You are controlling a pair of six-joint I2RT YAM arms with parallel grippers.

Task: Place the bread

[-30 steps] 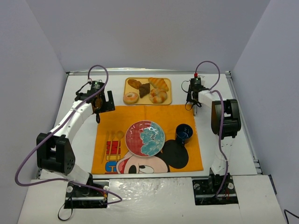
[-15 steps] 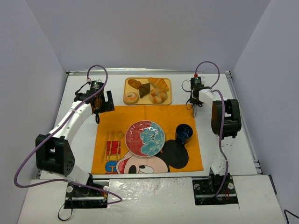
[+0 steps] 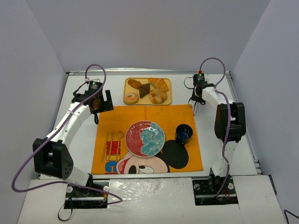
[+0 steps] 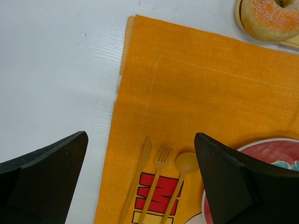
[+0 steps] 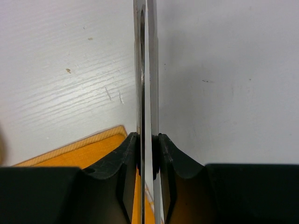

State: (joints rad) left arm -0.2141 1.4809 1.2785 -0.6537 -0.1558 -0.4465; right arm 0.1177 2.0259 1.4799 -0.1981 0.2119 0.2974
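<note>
The bread, a knotted golden bun, lies on the wooden tray at the back, beside a croissant and a ring donut. My right gripper is to the right of the tray, shut on thin metal tongs whose closed blades point down by the far right corner of the orange mat. In the right wrist view the gripper clamps the blades. My left gripper is open and empty over the mat's far left corner. In its wrist view the gripper hangs above the wooden cutlery.
A red and blue plate sits mid-mat, with a dark blue cup to its right. A wooden knife, fork and spoon lie to its left. Dark pastries share the tray. The donut also shows in the left wrist view.
The right gripper with the tongs has shifted a little right and back. The left gripper has moved slightly back and left.
</note>
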